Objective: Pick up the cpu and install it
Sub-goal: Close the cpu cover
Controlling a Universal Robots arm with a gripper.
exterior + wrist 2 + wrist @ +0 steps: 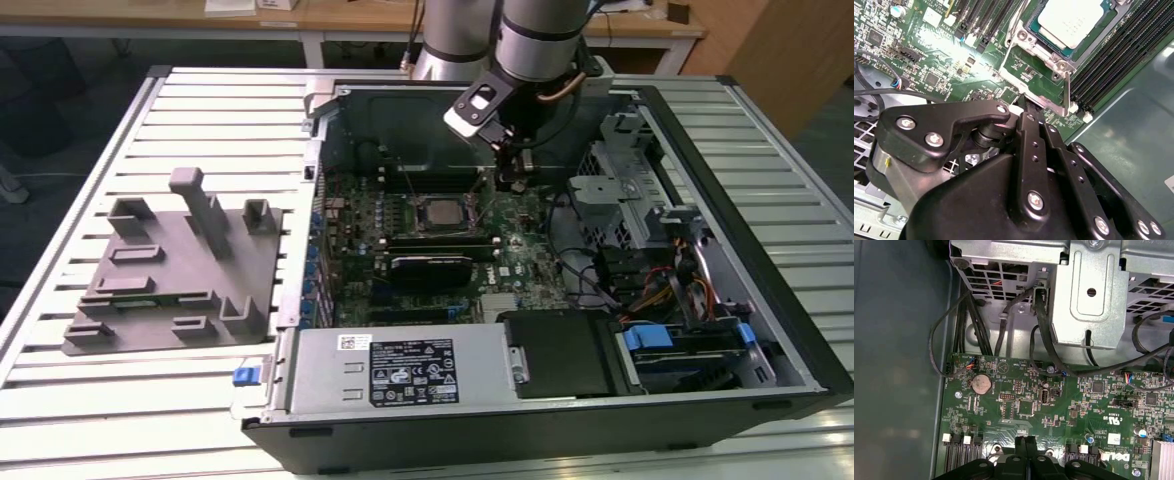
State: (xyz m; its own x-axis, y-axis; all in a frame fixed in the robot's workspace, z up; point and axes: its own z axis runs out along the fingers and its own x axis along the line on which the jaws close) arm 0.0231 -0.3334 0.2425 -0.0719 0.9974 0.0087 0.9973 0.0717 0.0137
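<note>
While the gripper (511,184) is hanging low inside the open computer case (561,440), its fingers (1019,446) are being seen pressed together in the first wrist view, with nothing pinched between them. The cpu (1072,20) is being shown in the second wrist view as a small flat square with a pale silver top, faint markings and a thin green edge. It is lying flat inside the socket (1036,67), ringed by the socket's metal frame.

In the exterior view the cpu (439,209) is sitting near the middle of the motherboard (527,255). The gripper is being held just beside it toward the exterior view's right, apart from it and not touching. In the second wrist view the closed tips are being seen near a corner of the socket frame, over bare board.

Room is being limited on several sides. Memory slots (1119,55) are running along one side of the socket, with the case wall (1124,150) beyond them. A metal drive cage (1089,295) and black cables (961,310) are crowding the board's far edge. The grey fixture (167,270) is lying well apart on the slatted table (107,400), outside the case at the exterior view's left.
</note>
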